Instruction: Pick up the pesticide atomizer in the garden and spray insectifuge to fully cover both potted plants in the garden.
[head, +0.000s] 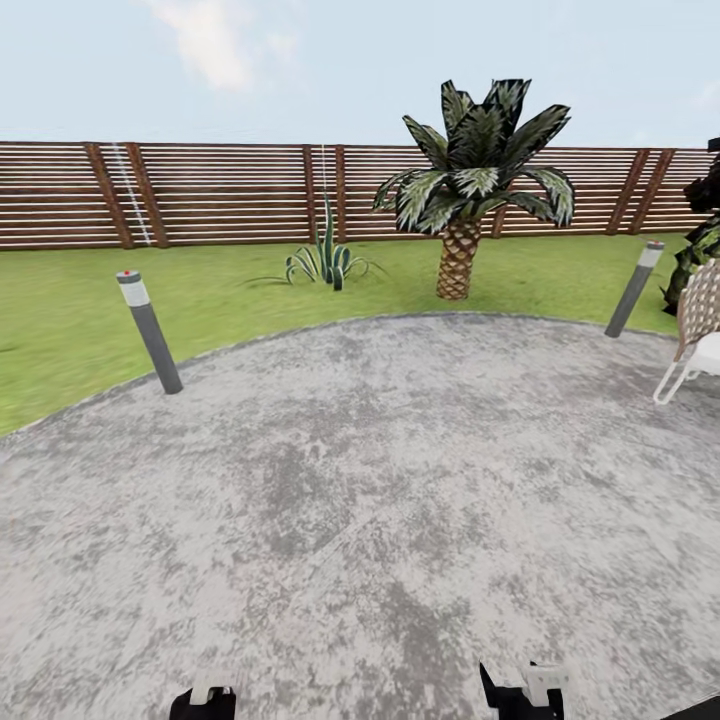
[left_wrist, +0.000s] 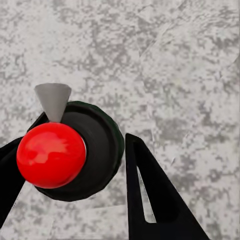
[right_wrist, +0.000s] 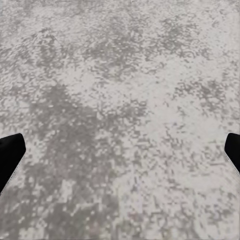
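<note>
In the left wrist view, the pesticide atomizer (left_wrist: 95, 145) sits between my left gripper's (left_wrist: 70, 145) black fingers (left_wrist: 150, 195). I see it end-on: a dark round body, a glossy red ball and a grey cone nozzle. The gripper is shut on it, above the grey stone patio (left_wrist: 175, 65). My right gripper (right_wrist: 120, 145) is open, its black fingertips (right_wrist: 10, 150) spread wide over bare patio stone. Both gripper tops peek in low in the head view, left (head: 205, 700) and right (head: 525, 690). The potted plants are out of view. The garden's lawn (head: 60, 320) lies beyond the patio.
A brown slatted fence (head: 220, 195) closes the back. A scaly-trunked palm (head: 470, 190) and a striped agave (head: 325, 262) stand on the grass. Two grey bollard lights (head: 150, 335) (head: 633, 288) edge the patio. A wicker chair (head: 695, 330) sits at the right edge.
</note>
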